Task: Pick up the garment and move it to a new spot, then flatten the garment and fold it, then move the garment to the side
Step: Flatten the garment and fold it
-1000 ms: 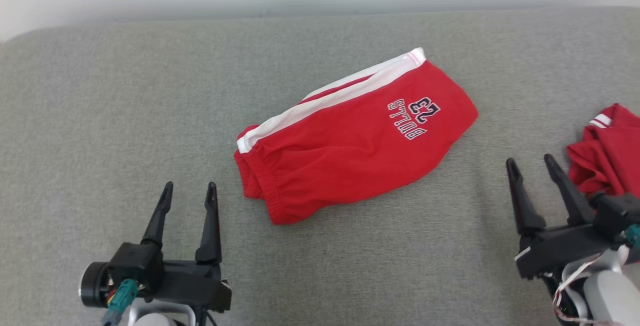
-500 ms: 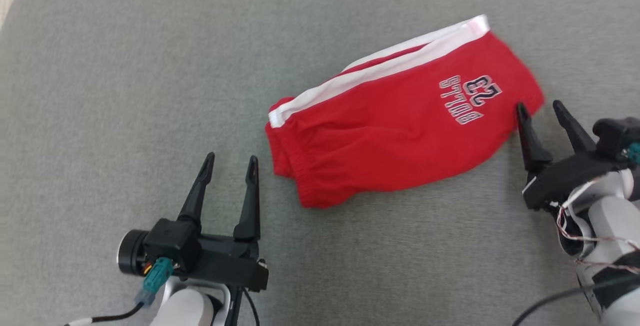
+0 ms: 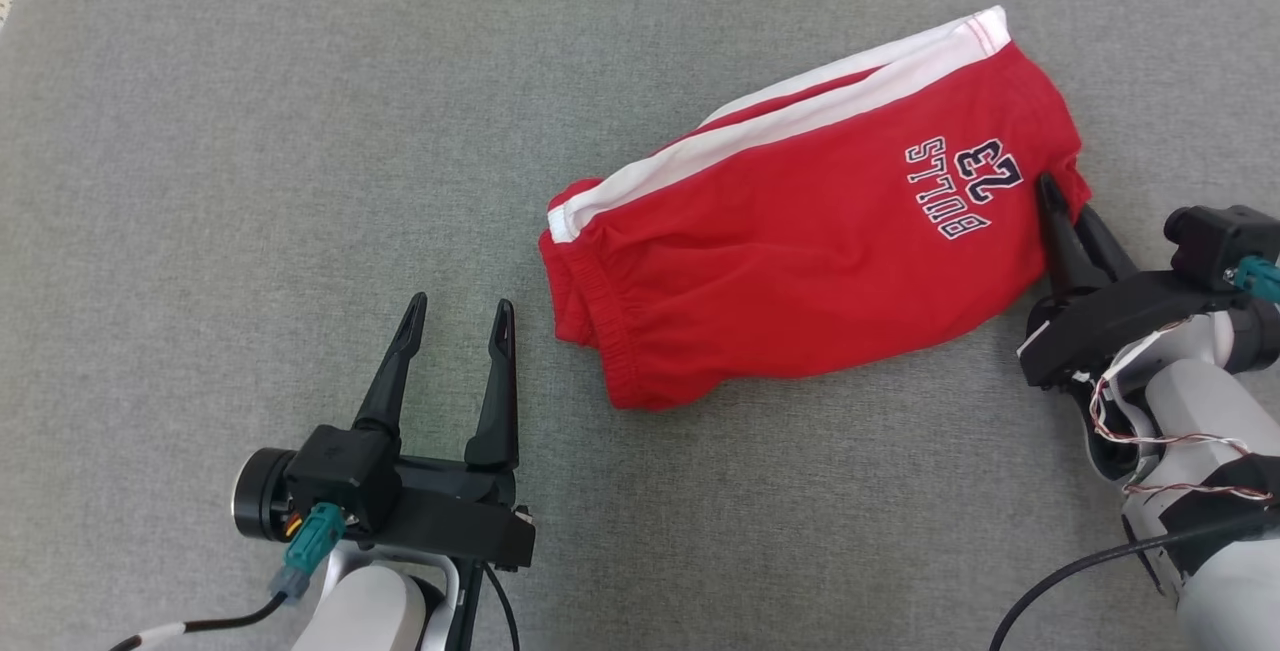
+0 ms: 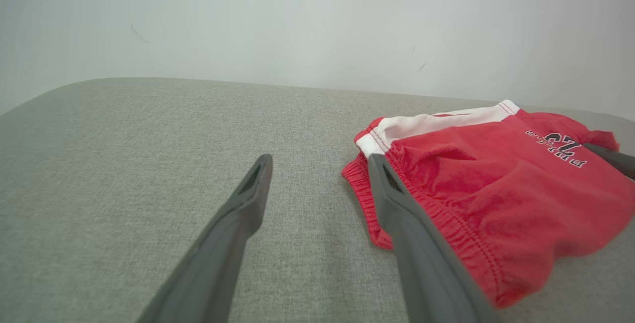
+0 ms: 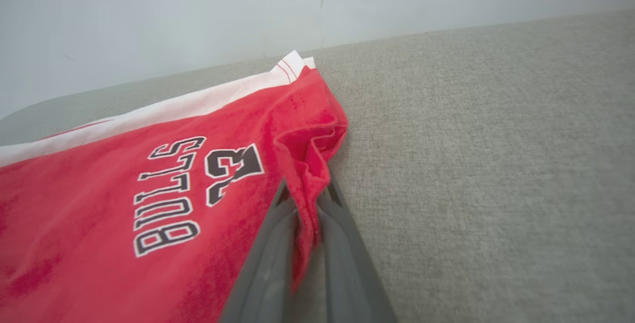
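The garment (image 3: 800,261), a pair of red shorts with a white side stripe (image 3: 780,126), lies on the bench (image 3: 250,131), which is covered in grey woven cloth. In the head view it sits right of the middle, slanting from its gathered waistband (image 3: 600,331) at the lower left up to the leg hem at the upper right. Dark lettering (image 3: 960,186) reading BULLS 23 is printed near the hem end. The right pincer (image 3: 1062,201) is at that hem end, just beside the lettering, and its two dark fingers are drawn close together on the edge of the cloth. The right wrist view shows this plainly: a bunched fold of the garment (image 5: 124,189) runs down between the fingers of the right pincer (image 5: 307,196), and the cloth around it is puckered towards the grip. The rest of the shorts lies flat on the bench. The left pincer (image 3: 459,306) stands wide apart and holds nothing, its fingers pointing up the view just left of the waistband. In the left wrist view the left pincer (image 4: 319,161) shows one finger over bare grey cloth and the other overlapping the waistband edge of the garment (image 4: 496,194); whether it touches the fabric cannot be told. A pale wall (image 4: 317,15) rises behind the bench.
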Robot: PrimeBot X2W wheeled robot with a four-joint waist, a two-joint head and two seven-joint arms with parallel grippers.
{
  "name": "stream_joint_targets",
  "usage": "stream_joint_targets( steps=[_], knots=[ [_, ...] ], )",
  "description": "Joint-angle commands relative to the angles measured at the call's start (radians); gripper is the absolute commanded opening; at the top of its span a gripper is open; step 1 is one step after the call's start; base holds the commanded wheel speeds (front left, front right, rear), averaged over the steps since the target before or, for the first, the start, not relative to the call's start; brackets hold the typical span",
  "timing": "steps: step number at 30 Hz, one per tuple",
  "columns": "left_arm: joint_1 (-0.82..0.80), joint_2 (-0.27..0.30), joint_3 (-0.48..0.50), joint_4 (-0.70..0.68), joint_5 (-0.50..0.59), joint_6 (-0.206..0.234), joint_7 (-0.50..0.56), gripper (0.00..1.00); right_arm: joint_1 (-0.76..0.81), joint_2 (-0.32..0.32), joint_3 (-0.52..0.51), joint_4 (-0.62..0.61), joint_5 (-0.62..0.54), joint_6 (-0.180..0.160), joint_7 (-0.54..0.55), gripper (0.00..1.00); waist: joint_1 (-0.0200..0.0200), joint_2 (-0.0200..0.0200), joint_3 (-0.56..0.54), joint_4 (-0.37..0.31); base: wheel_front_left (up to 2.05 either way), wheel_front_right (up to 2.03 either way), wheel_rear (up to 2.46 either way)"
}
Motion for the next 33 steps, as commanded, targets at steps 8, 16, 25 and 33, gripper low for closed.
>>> stream_joint_targets(
  steps=[8, 16, 25, 33],
  knots=[
    [0.020, 0.011, 0.014, 0.008, 0.011, -0.005, -0.008, 1.00, 0.126, 0.010, -0.009, -0.105, 0.034, -0.001, -0.026, 0.00, -0.0001, -0.0001, -0.040, -0.040, 0.00, 0.00, 0.00],
    [0.049, 0.030, 0.024, 0.014, -0.004, -0.003, -0.005, 1.00, 0.389, 0.068, -0.185, -0.297, -0.037, -0.001, -0.025, 0.00, -0.0001, -0.0001, -0.097, -0.084, 0.00, 0.00, 0.00],
    [0.109, 0.068, 0.039, -0.012, -0.020, 0.009, 0.025, 1.00, 0.604, 0.169, -0.348, -0.395, -0.105, -0.001, -0.025, 0.00, -0.0001, -0.0001, -0.167, -0.124, 0.00, 0.00, 0.00],
    [0.120, 0.075, 0.029, -0.039, -0.027, 0.010, 0.045, 1.00, 0.604, 0.175, -0.378, -0.390, -0.148, -0.001, -0.026, 0.00, -0.0001, -0.0001, -0.182, -0.121, 0.00, 0.00, 0.00]
  ],
)
